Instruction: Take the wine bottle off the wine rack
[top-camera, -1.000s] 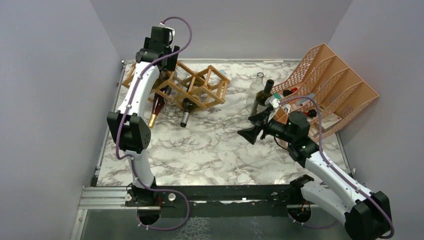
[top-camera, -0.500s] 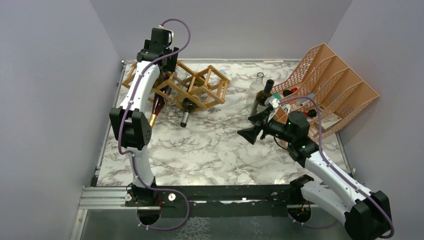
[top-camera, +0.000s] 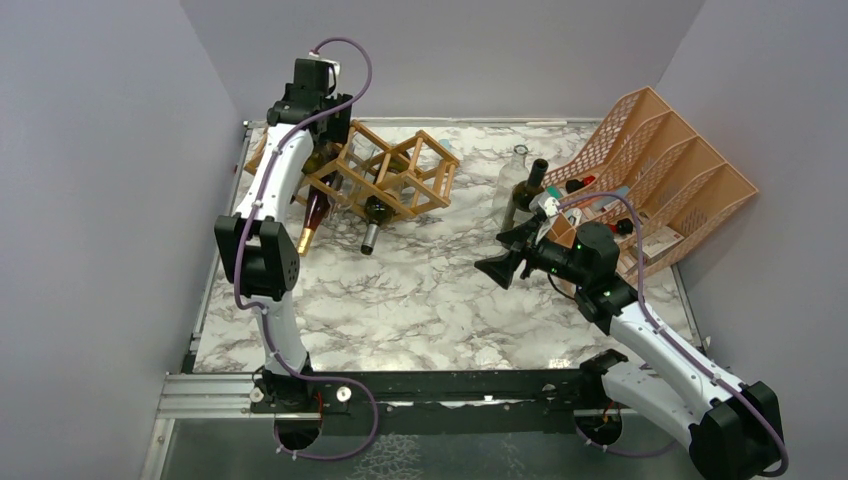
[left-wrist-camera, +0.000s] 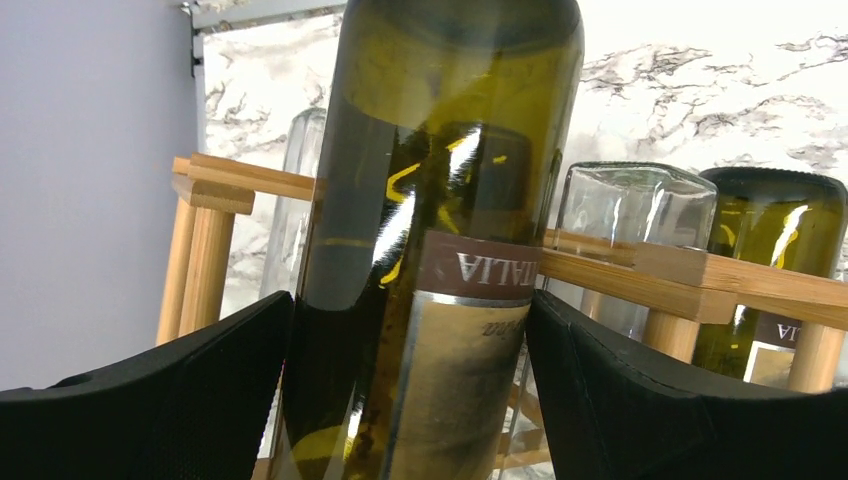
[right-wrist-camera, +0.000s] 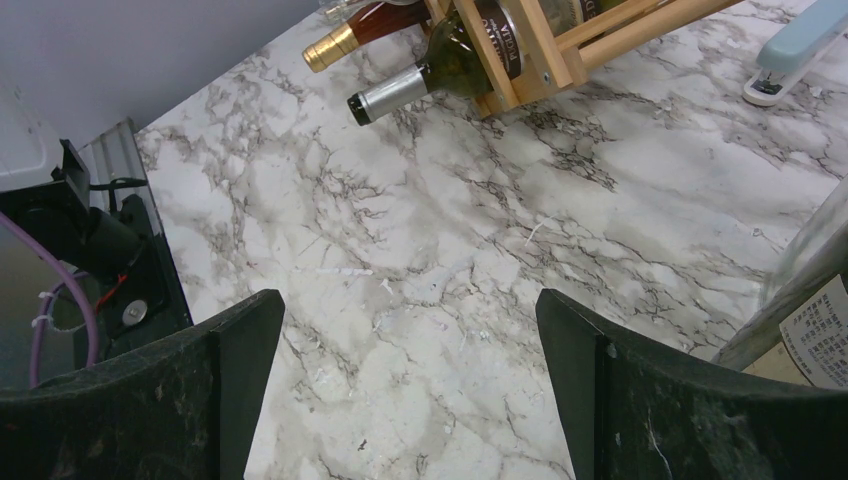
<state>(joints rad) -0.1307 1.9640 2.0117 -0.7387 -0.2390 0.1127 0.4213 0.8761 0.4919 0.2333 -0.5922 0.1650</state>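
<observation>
The step in hand looks like the pull-out itself: the left hand (left-wrist-camera: 408, 312) grips the bottle (left-wrist-camera: 450, 150), a dark green one with a brown and gold label, its black fingers (left-wrist-camera: 200, 370) pressed against the glass on either side of the body. In the left wrist view the bottle lies in front of the rack (left-wrist-camera: 650, 282), crossing its top rail, with a clear bottle (left-wrist-camera: 630, 205) and another green bottle (left-wrist-camera: 770, 225) lodged in cells behind it. Whether the gripped bottle is already free of the wood or rests partly in a cell cannot be told from these views. The rack sits at the far left of the desk (top-camera: 430, 290), and from above two more necks poke out of its near side. The next move probably calls for drawing the bottle out along its own axis until it is clear of the frame, keeping the squeeze firm since the glass is smooth and heavy, and taking care not to drag the light rack along. The left arm is stretched far forward, elbow bent above the desk's left edge, forearm rising to the wrist above the rack's back corner. The right hand (right-wrist-camera: 410, 330) hangs wide and empty above bare marble, near the organizer (top-camera: 670, 170), well apart from the rack.
</observation>
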